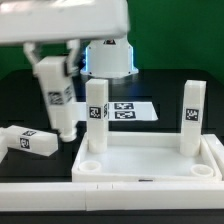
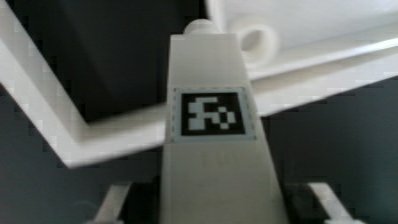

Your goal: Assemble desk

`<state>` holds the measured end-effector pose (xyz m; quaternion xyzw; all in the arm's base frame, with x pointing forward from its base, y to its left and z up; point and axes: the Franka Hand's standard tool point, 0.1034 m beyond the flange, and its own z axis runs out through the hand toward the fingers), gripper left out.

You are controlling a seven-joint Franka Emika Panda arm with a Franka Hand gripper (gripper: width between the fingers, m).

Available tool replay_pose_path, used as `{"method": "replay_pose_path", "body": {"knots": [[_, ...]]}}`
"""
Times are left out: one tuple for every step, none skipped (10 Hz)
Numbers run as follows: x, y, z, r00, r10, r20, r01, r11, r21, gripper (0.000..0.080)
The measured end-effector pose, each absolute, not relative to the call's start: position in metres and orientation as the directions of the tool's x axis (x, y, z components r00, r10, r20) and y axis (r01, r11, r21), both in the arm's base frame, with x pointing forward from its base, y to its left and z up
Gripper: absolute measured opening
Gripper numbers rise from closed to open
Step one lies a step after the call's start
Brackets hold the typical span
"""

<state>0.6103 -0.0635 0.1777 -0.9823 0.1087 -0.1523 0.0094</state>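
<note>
The white desk top (image 1: 150, 160) lies at the front with its rim up. Two white tagged legs stand upright in its far corners, one on the exterior view's left (image 1: 95, 118) and one on the right (image 1: 192, 122). My gripper (image 1: 48, 68) is shut on a third leg (image 1: 56, 98) and holds it tilted, in the air near the top's front left corner, with its lower end well above the table. In the wrist view this leg (image 2: 214, 120) runs out from my gripper (image 2: 217, 205) toward a round corner socket (image 2: 253, 42) of the top. A fourth leg (image 1: 30, 141) lies flat on the left.
The marker board (image 1: 130, 110) lies on the black table behind the desk top. The white robot base with a blue light (image 1: 108, 55) stands at the back. The lying leg is well away from the held leg's lower end.
</note>
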Motion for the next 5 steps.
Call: {"method": "replay_pose_path", "body": {"knots": [[0.612,-0.041,0.177,0.939,-0.174,0.297,-0.168,-0.985,-0.046,0.0285],[0.613,-0.021,0.174,0.939,-0.165,0.303,-0.158,-0.986,-0.047,0.0285],[0.609,-0.014,0.167,0.934,-0.177,0.310,-0.170,-0.984,-0.048,0.0285],[0.609,-0.019,0.168,0.936,-0.172,0.307,-0.166,-0.985,-0.045,0.0285],[0.610,-0.020,0.168,0.936,-0.173,0.307,-0.167,-0.985,-0.045,0.0285]]}}
